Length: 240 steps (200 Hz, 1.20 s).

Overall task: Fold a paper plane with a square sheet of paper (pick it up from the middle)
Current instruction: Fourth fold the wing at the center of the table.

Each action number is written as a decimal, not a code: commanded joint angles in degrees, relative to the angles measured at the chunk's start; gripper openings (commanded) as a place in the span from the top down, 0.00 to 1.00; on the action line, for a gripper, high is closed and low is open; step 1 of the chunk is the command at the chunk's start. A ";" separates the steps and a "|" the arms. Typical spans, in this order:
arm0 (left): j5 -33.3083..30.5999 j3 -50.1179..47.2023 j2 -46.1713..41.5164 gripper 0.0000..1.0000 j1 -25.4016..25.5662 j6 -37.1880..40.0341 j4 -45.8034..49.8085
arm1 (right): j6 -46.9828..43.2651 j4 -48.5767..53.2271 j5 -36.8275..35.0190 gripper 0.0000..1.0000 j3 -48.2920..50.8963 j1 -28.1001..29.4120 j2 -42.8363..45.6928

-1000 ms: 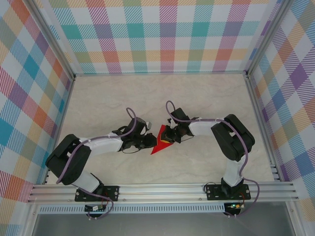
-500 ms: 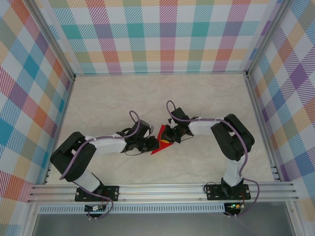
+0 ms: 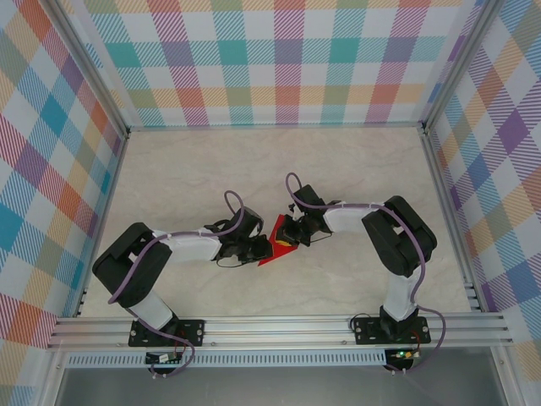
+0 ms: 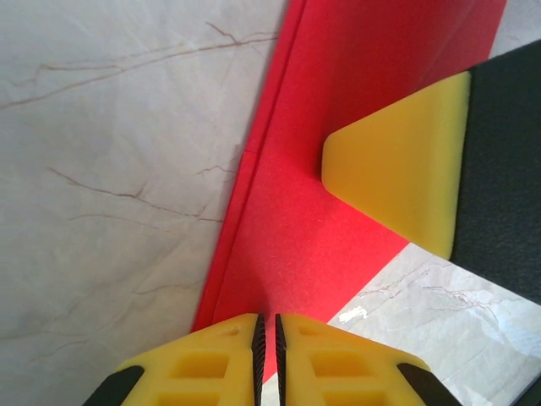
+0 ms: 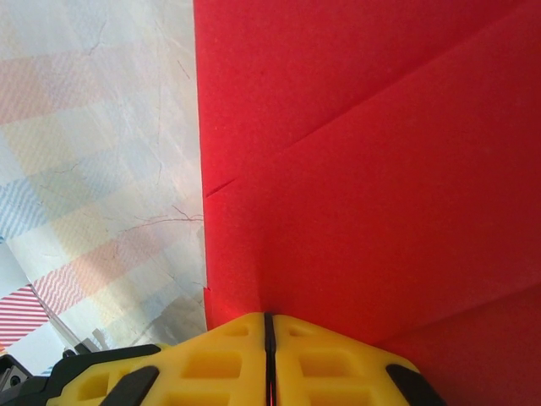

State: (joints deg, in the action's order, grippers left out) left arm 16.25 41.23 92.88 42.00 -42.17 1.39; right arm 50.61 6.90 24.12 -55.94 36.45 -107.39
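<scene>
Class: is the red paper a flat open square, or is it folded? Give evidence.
Folded. The red paper shows diagonal creases with overlapping layers, and from above it is a pointed triangle, not a square.

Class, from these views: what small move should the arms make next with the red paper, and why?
Probably slide the left gripper along the doubled edge to press the crease: it is slightly open at the red paper, the right gripper is shut on the paper, and that edge runs ahead.

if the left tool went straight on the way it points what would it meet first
The red paper: the left tool is slightly open at its near edge. Beyond that, a little to one side, comes the yellow finger of the right tool, depth unclear.
</scene>
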 commanded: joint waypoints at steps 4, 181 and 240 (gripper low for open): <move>-3.50 0.02 -0.68 0.86 0.37 1.09 4.96 | 0.62 7.70 -8.03 0.91 1.64 -0.21 -4.50; 2.05 -2.43 -8.58 0.89 0.37 3.08 2.16 | 0.17 11.82 -9.00 0.91 -0.57 -0.24 -6.95; 3.83 -2.30 -4.95 0.88 0.67 2.30 1.03 | 0.10 12.21 -8.83 0.91 -0.75 -0.23 -7.47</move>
State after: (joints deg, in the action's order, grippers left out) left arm 18.41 39.22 85.62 42.04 -39.44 2.79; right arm 50.59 11.81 24.38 -59.24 36.38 -109.03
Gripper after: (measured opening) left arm 0.118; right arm 0.091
